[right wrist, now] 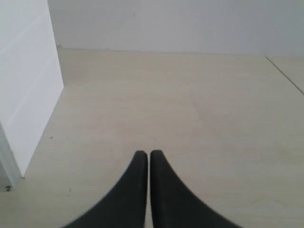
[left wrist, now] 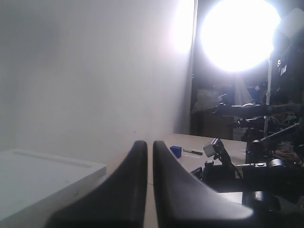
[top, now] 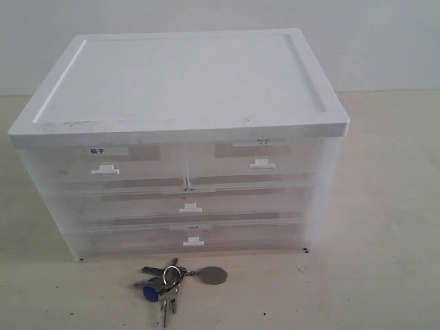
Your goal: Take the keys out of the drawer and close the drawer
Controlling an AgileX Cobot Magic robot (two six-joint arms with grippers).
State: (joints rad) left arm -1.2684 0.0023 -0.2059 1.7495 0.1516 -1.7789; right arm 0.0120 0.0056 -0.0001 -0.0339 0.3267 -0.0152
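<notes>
The keys (top: pixel 172 280), a silver bunch on a ring with a round blue tag and an oval grey tag, lie on the table just in front of the drawer unit (top: pixel 185 137). This translucent white unit has all its drawers pushed in, the bottom drawer (top: pixel 192 239) included. Neither gripper shows in the exterior view. My left gripper (left wrist: pixel 149 144) is shut with nothing in it, held above the table beside the unit's white top (left wrist: pixel 42 175). My right gripper (right wrist: pixel 149 154) is also shut and empty, over bare table next to the unit's side wall (right wrist: pixel 28 90).
In the left wrist view a small blue block (left wrist: pixel 176 151), a pen-like stick (left wrist: pixel 192 151) and dark robot hardware (left wrist: pixel 247 171) sit farther along the table under a very bright lamp (left wrist: pixel 237 33). A pale wall (right wrist: pixel 166 23) bounds the table's far side.
</notes>
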